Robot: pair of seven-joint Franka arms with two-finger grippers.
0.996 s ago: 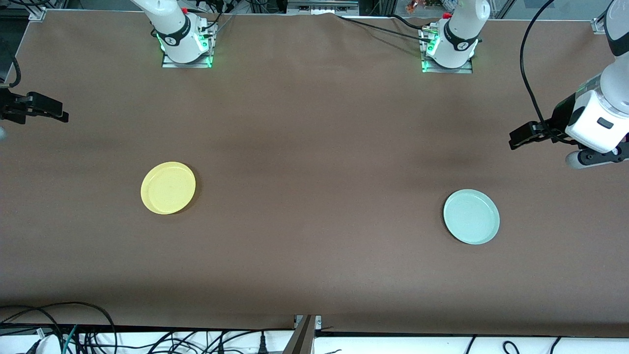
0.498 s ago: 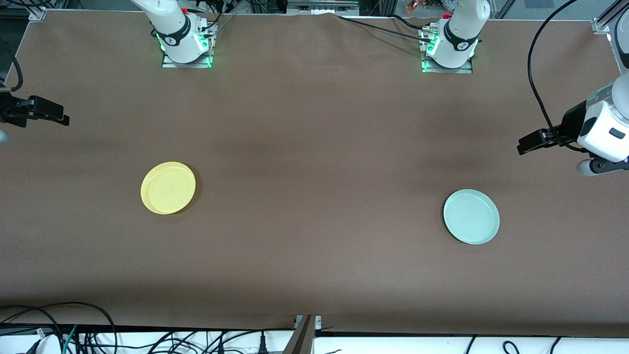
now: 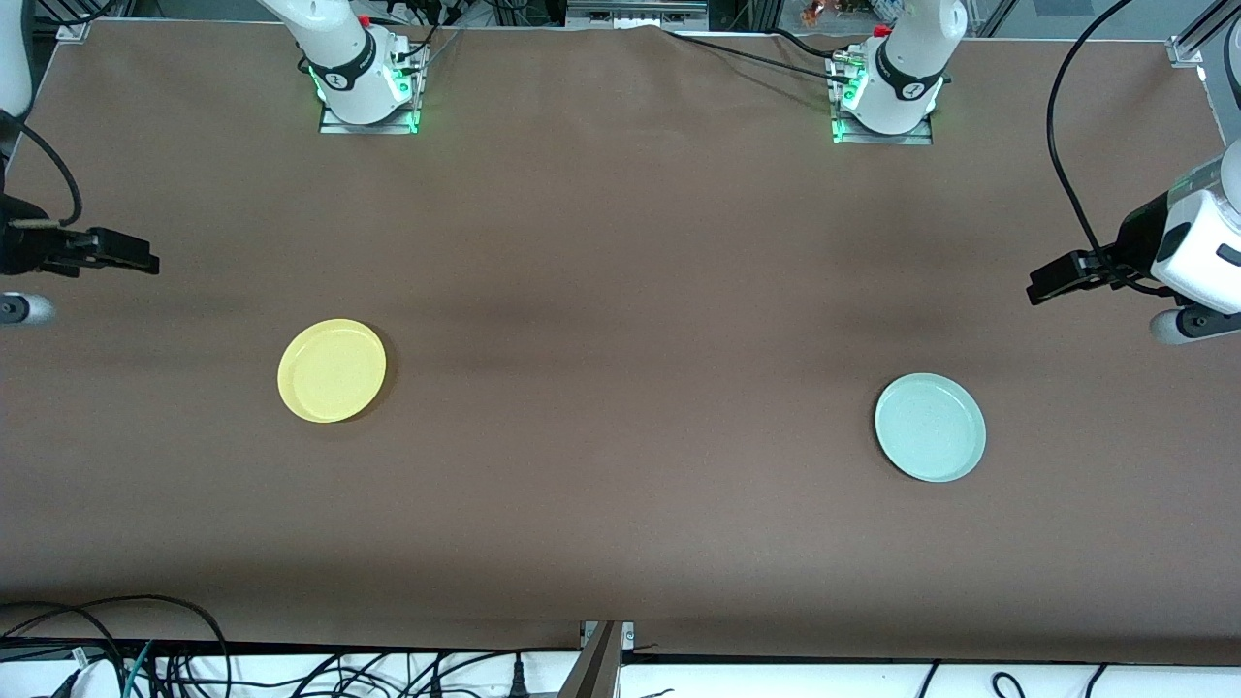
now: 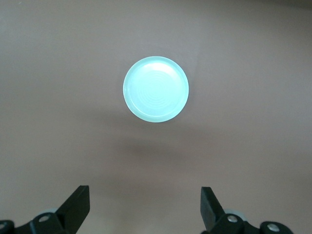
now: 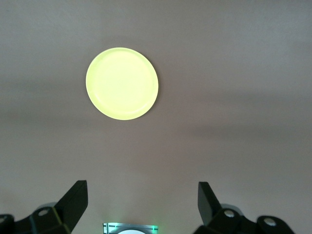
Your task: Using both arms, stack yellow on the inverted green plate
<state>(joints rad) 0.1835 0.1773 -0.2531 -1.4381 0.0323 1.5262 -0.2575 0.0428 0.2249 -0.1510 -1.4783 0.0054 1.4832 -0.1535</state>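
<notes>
The yellow plate (image 3: pixel 332 370) lies flat on the brown table toward the right arm's end, and shows in the right wrist view (image 5: pixel 122 83). The pale green plate (image 3: pixel 930 428) lies flat toward the left arm's end, upside down, and shows in the left wrist view (image 4: pixel 155 89). My right gripper (image 3: pixel 147 263) hangs open and empty over the table's end, apart from the yellow plate. My left gripper (image 3: pixel 1037 287) hangs open and empty over the other end, apart from the green plate. Both wrist views show wide-open jaws (image 4: pixel 145 209) (image 5: pixel 142 204).
The two arm bases (image 3: pixel 366 82) (image 3: pixel 887 92) stand along the table edge farthest from the front camera. Cables (image 3: pixel 116 650) lie off the table's nearest edge. The brown tabletop (image 3: pixel 620 388) spans between the plates.
My right gripper has shifted a little toward the yellow plate. My left gripper has drawn slightly outward toward its end of the table. Both plates lie where they were.
</notes>
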